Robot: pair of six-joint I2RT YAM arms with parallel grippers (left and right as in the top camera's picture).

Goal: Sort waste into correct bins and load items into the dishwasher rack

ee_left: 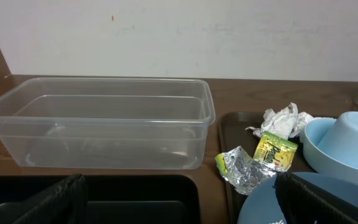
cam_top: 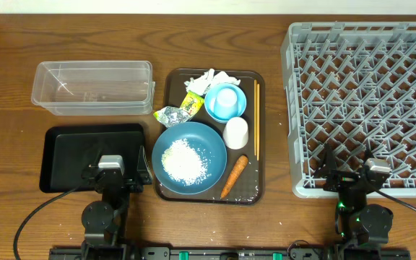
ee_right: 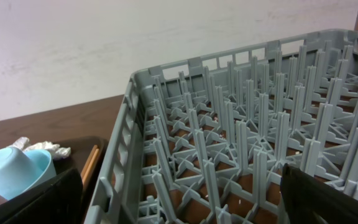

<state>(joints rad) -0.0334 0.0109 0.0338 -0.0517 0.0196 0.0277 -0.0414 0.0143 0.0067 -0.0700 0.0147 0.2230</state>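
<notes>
From above, a dark brown serving tray (cam_top: 248, 191) holds a wide dark blue bowl (cam_top: 211, 141) of white rice grains (cam_top: 186, 160) and a small orange carrot (cam_top: 235, 175); wrist views miss the carrot. Left gripper (cam_top: 114, 173) over the shallow black tray (cam_top: 67, 155), right gripper (cam_top: 349, 167) at the edge of the grey pegged rack (cam_top: 360, 72), both spread wide, holding nothing.

Low in the overhead frame, your left gripper (cam_top: 114, 173) and right gripper (cam_top: 349, 172) are black with grey square tops; thin black cables (cam_top: 31, 215) loop outward, and a small green light (cam_top: 341, 206) glows lower right.
</notes>
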